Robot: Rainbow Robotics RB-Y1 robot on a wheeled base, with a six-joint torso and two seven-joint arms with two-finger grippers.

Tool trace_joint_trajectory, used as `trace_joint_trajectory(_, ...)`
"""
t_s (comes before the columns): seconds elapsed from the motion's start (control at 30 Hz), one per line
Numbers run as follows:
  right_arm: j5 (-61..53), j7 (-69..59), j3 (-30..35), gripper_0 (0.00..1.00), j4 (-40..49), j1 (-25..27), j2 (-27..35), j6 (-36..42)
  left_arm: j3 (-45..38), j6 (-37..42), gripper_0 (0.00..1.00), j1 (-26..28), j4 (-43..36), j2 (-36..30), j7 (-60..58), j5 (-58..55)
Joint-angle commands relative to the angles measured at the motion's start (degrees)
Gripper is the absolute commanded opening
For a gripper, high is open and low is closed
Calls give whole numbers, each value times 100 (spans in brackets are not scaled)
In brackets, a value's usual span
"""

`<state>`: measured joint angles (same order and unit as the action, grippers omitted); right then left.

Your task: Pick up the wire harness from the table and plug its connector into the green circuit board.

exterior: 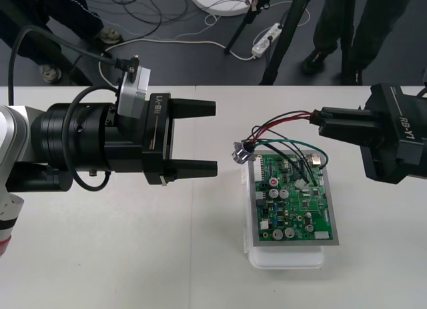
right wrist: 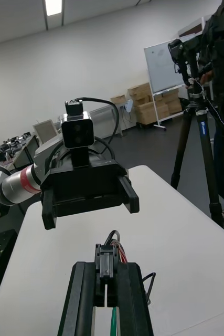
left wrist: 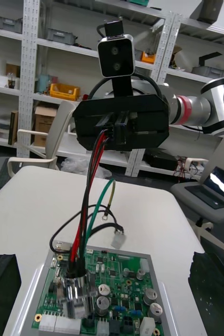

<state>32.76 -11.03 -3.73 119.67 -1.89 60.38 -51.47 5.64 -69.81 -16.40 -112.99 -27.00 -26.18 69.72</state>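
Currently listed: right pincer (exterior: pixel 319 123) is hanging by the far right edge of the green circuit board (exterior: pixel 293 201), fingers closing narrowly on the black plug (right wrist: pixel 106 262) of the wire harness (exterior: pixel 280 127). Its red and black wires are arcing down to the metal socket (exterior: pixel 240 153), which is sitting at the board's far left corner. Next, left pincer (exterior: pixel 215 137) is hanging over the worktop (exterior: pixel 133 255) beside the board, fingers standing wide apart, holding nothing. Board is resting on a white base (exterior: pixel 287 259).
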Motion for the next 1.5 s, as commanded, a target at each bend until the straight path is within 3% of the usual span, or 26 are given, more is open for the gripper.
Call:
trace_joint_trajectory(0.03, 143, -400, 83, 0, 329, 48, -106, 102, 95, 117, 95, -285, -198, 230, 394, -99)
trace_joint_trajectory(0.47, 345, -602, -392, 0, 733, 4, -220, 691, 104, 170, 95, -452, -206, 204, 236, -204)
trace_joint_trajectory(0.83, 652, -602, -981, 0, 804, -400, -299, 1306, 113, 179, 95, -487, -206, 177, 69, -204)
trace_joint_trajectory(1.5, 1136, -400, -998, 0, 891, -558, -413, 1332, 350, 460, 95, -496, -198, 116, 7, -319)
